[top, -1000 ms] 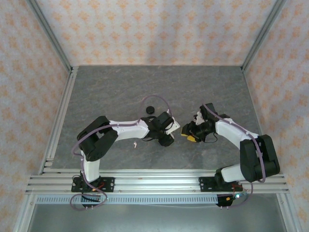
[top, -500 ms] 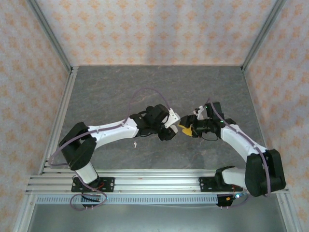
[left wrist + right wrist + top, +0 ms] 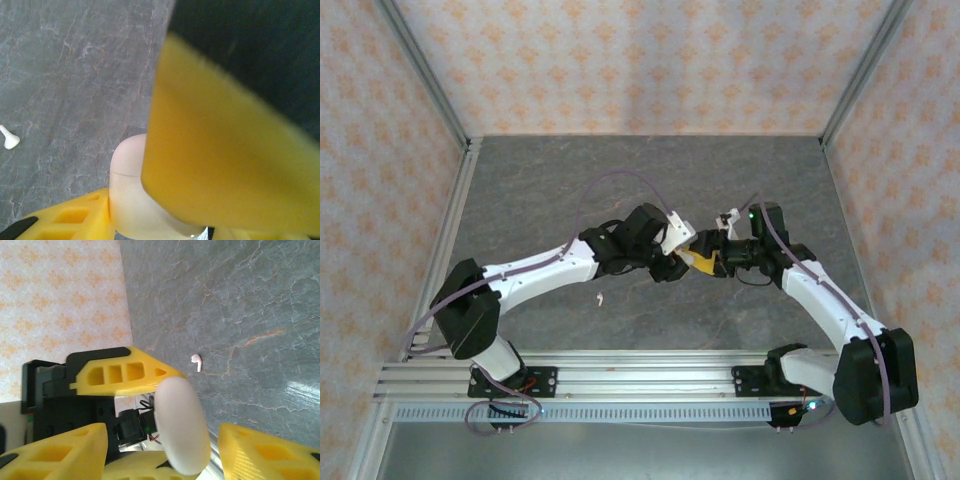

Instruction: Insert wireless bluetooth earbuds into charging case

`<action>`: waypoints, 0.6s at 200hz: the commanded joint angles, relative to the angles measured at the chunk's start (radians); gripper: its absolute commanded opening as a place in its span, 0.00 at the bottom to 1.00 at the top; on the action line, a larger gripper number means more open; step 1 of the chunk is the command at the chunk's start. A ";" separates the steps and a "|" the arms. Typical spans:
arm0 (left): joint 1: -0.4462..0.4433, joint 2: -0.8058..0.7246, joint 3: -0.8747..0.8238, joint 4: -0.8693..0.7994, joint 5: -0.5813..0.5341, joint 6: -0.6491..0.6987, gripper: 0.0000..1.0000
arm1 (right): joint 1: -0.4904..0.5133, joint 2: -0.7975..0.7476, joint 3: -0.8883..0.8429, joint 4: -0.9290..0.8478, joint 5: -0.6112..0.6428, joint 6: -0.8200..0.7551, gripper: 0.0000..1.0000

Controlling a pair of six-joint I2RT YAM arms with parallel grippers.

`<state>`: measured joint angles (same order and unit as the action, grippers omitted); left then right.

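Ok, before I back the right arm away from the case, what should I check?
1. Left gripper grips the charging case: ok, as far as the frames show; its finger lies against the case's side in the right wrist view.
2. Right gripper free of the case: ok, its jaws stand apart on either side, though the gap on one side is narrow.
3. Case lid open for loading: cannot tell; only its rounded shell shows.
4. White earbud located: ok, lying loose on the table, apart from both grippers.
5. Case orientation suits insertion: cannot tell.
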<state>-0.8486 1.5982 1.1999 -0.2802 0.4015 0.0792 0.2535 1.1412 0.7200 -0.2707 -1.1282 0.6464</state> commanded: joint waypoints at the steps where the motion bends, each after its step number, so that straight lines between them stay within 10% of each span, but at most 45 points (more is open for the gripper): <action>1: 0.005 -0.045 0.035 -0.008 0.013 -0.002 0.46 | 0.010 -0.009 0.030 0.015 -0.018 0.004 0.56; 120: 0.005 -0.164 0.063 -0.069 -0.085 0.003 0.62 | 0.056 -0.034 0.194 -0.037 0.002 -0.061 0.08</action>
<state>-0.8379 1.4937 1.2236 -0.3126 0.3782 0.0765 0.3023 1.1412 0.8352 -0.2867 -1.1336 0.6384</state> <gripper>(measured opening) 0.562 0.145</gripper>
